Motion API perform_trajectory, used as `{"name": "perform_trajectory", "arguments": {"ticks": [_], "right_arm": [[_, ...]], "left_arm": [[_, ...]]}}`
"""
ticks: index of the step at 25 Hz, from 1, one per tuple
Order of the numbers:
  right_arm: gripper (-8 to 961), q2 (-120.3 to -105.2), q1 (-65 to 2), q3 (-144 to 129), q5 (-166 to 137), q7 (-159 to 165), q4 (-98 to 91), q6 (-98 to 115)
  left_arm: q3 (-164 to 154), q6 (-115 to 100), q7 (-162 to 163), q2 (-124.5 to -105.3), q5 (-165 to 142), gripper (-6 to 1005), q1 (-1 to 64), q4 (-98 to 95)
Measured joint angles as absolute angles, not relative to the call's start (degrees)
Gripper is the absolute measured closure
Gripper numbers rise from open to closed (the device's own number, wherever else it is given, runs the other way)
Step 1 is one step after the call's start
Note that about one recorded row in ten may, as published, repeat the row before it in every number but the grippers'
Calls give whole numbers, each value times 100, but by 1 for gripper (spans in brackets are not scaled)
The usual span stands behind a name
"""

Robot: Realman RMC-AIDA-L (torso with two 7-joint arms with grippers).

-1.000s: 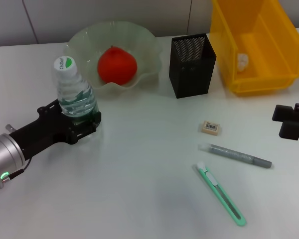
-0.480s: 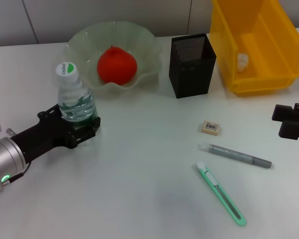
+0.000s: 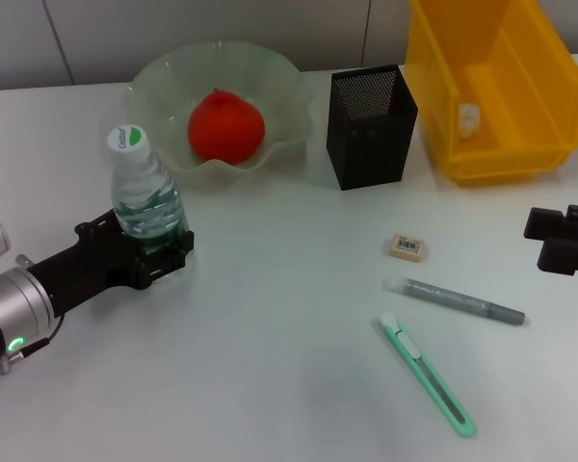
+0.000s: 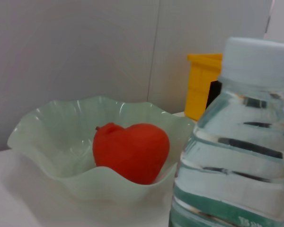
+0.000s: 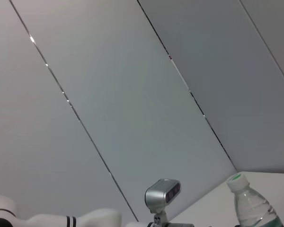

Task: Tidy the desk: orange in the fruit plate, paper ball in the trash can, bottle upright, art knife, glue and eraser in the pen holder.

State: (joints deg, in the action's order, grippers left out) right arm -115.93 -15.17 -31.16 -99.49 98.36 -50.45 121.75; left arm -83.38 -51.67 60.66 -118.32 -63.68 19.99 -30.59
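- Bottle: the clear plastic water bottle [image 3: 146,192] with a white and green cap stands upright near the desk's 9 o'clock side, just at 7 o'clock of the bowl, so that part of the tidy looks done.
- Left gripper [image 3: 146,252], black, reaches in from 8 o'clock and flanks the bottle's base. Whether it is clenched on the bottle or already released, I cannot tell; it likely sits low to steady the bottle while it stands.
- Round red-orange fruit [image 3: 226,125] lies in the middle of the wavy pale-green glass plate [image 3: 164,77] at 11 o'clock, so it needs no more work.
- Crumpled white paper ball [image 3: 469,117] rests inside the yellow plastic bin [image 3: 549,106] at 1 o'clock, against its inner wall.
- Black mesh square pen holder [image 3: 369,126] stands upright between plate and bin, at 12 o'clock; nothing shows inside it.
- Three things still lie flat on the white desk [image 3: 270,366], towards 4 o'clock, near one another:
  - small beige rectangular eraser [image 3: 407,246], nearest the holder;
  - grey glue stick pen [image 3: 455,301] with a clear tip, just beyond it;
  - mint-green art knife [image 3: 425,374], nearest the robot.
- Right gripper [image 3: 561,240], black, hangs at the 3 o'clock edge, apart from these; its state I cannot tell. It is the better placed for them, in my judgement.
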Motion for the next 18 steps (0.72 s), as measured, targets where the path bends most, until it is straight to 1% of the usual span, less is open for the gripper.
{"name": "perform_trajectory", "arguments": {"ticks": [8,18], "right_arm": [[505,-11580,-1510,-3109,-9950,9837,-5054,12218],[505,-11578,-1504,-3126,-9950,9836,-5109,12226]], "left_arm": [[-8340,-5163,6261,-11820,-6453,221,1959,-3101],[-8404,-5284,6247,-11836,-6526,221,1695,-3650]]}}
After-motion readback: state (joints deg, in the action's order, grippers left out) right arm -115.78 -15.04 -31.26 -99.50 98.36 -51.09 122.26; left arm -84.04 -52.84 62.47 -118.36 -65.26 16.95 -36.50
